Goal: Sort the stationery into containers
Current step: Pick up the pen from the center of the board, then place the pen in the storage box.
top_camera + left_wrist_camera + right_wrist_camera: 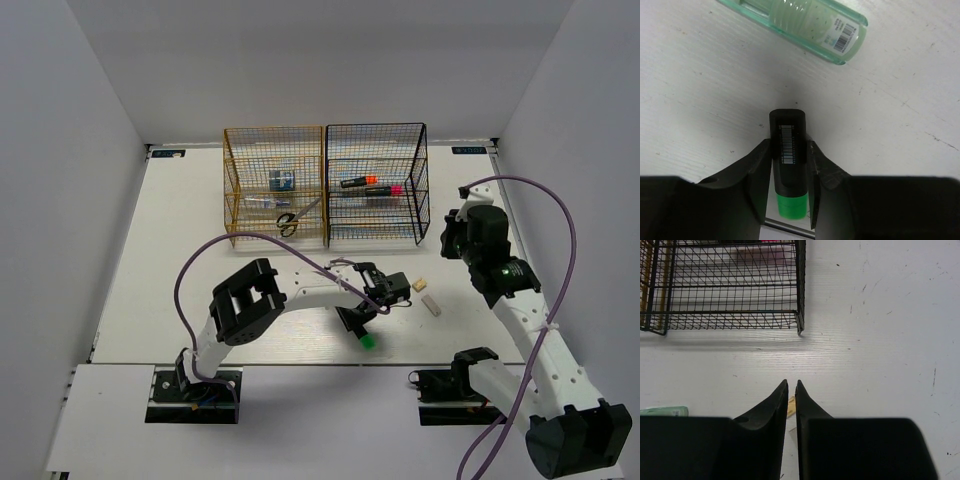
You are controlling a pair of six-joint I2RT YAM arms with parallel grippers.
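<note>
At the far left, a gold-yellow tiered wire-mesh rack [270,150] is being occupied by black-handled scissors [288,223] and a blue tape roll [281,180]. Nearer, at mid-table, a black-bodied highlighter with a green cap [788,127] is being clamped across its barrel by the left gripper [788,144]. Whether it is being lifted clear of the table cannot be told. Just beyond its blunt end a translucent green capsule [812,25] is lying. Further right, orange- and pink-capped highlighters [368,185] are being kept in a black wire-mesh rack [380,150]. The right gripper [791,387] is being held nearly closed and empty, near a beige eraser [420,285].

Much of the barrel is being left overhanging, so it could be twisted in the jaws. It could also be snagged on the rack wires if carried in low. The capsule could be knocked away by a forward sweep.
</note>
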